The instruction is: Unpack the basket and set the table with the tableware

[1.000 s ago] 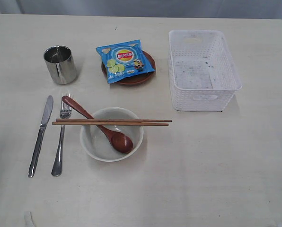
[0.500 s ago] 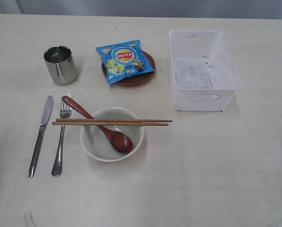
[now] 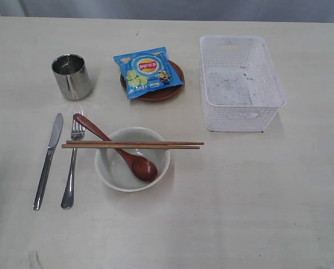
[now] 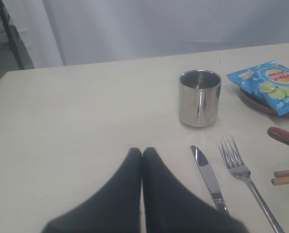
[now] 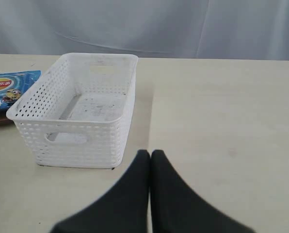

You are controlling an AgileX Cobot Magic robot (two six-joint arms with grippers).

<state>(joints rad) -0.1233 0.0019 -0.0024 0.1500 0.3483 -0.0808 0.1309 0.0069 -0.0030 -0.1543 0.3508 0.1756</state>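
The white basket [image 3: 241, 81] [image 5: 76, 111] stands empty at the back right of the table [image 3: 256, 196]. Left of it lie the steel knife [image 3: 47, 160] [image 4: 208, 178] and fork [image 3: 72, 166] [image 4: 241, 170]. The off-white bowl [image 3: 132, 159] holds the wooden spoon [image 3: 122, 151], with two chopsticks [image 3: 133, 144] laid across its rim. Behind stand the steel cup [image 3: 72, 76] [image 4: 199, 97] and the brown plate [image 3: 156, 92]. My left gripper [image 4: 142, 151] is shut and holds nothing, near the knife. My right gripper [image 5: 150, 153] is shut and holds nothing, well short of the basket and to its right. Neither gripper shows in the exterior view.
A blue snack bag [image 3: 148, 72] [image 4: 270, 85] [image 5: 8, 87] rests on the brown plate. A pale curtain [image 5: 183, 24] hangs behind the table's far edge.
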